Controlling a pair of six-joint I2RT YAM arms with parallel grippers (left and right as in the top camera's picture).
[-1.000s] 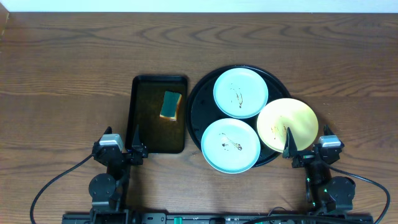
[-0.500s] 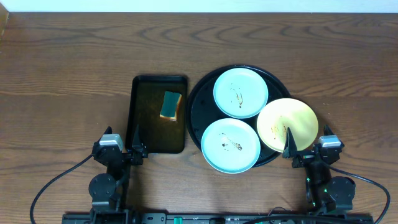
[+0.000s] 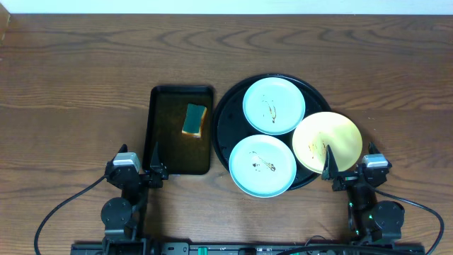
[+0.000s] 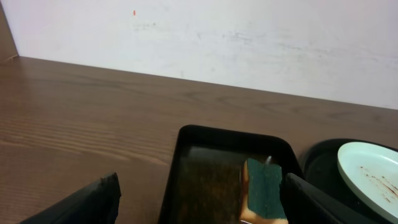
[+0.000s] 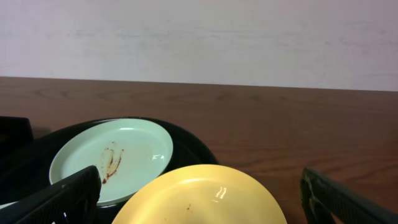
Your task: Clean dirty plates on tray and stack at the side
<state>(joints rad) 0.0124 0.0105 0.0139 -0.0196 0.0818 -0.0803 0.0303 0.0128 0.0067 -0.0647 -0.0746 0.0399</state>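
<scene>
Logged left gripper [image 3: 136, 166] released, empty, beside small tray [image 3: 164, 99] holding sponge [image 3: 194, 119]. Found three smeared plates [image 3: 274, 105] on round tray [image 3: 225, 113], yellow plate [image 3: 327, 142] overhanging right rim. Logged right gripper [image 3: 350, 166] released, empty, at yellow plate's near edge.

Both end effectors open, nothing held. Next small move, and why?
Probably reach the left end effector forward to the sponge in the rectangular tray: it lies ahead and to the right, and all three plates on the round tray show brown smears.
</scene>
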